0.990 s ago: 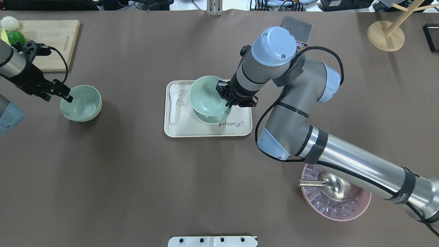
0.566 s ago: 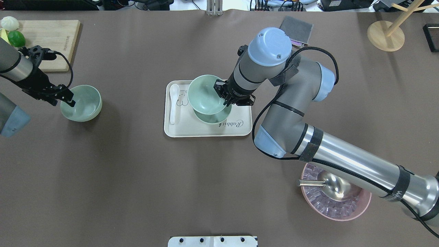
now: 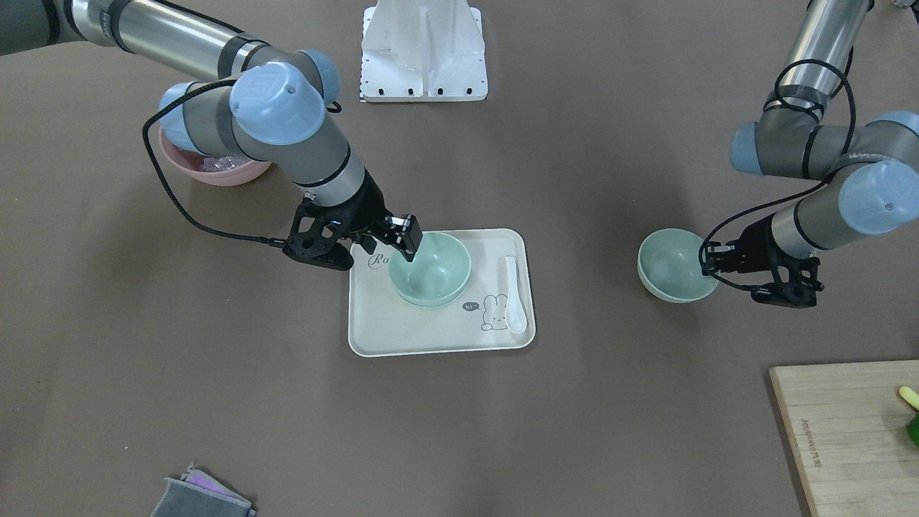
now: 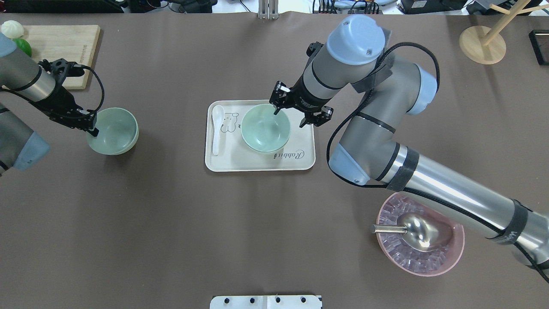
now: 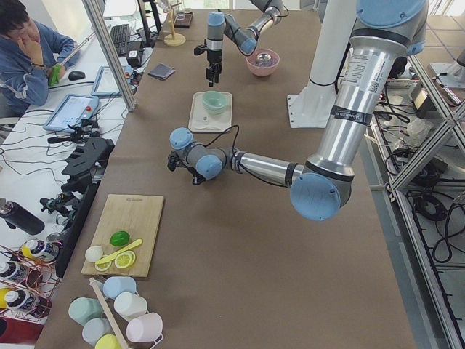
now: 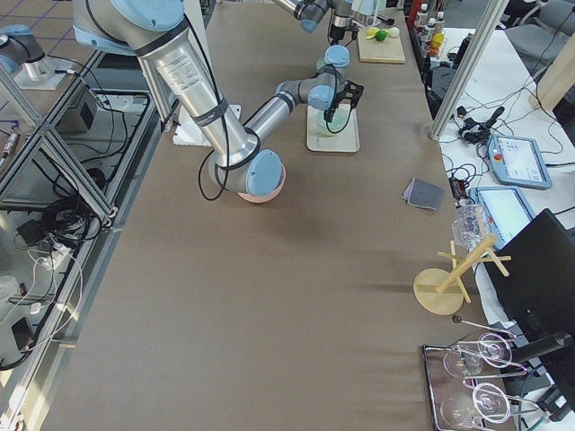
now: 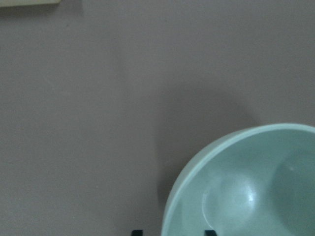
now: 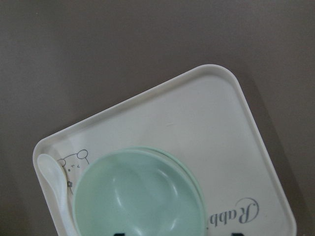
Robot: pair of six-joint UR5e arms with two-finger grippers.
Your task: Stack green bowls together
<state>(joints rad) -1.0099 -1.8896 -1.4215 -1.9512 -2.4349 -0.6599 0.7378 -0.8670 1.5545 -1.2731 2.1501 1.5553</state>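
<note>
Two pale green bowls (image 4: 265,128) sit nested on the cream tray (image 4: 240,161); the nested rims also show in the right wrist view (image 8: 138,196). My right gripper (image 4: 291,117) is open, its fingers spread over the far right rim of the stack and holding nothing. In the front view it (image 3: 391,248) sits at the stack's (image 3: 429,269) rim. A third green bowl (image 4: 113,131) is at the left. My left gripper (image 4: 92,128) is shut on its near rim, fingers straddling the wall (image 7: 236,187). The front view shows this bowl (image 3: 671,266) too.
A white spoon (image 4: 217,128) lies on the tray's left side. A pink bowl with a metal scoop (image 4: 422,240) stands front right under my right arm. A wooden board (image 4: 60,43) lies back left, and a wooden stand (image 4: 482,45) back right.
My right gripper set the bowl it held down into the bowl on the tray, opened, and drew back. My left gripper moved right, shifting the left bowl a little, and closed on its rim.
</note>
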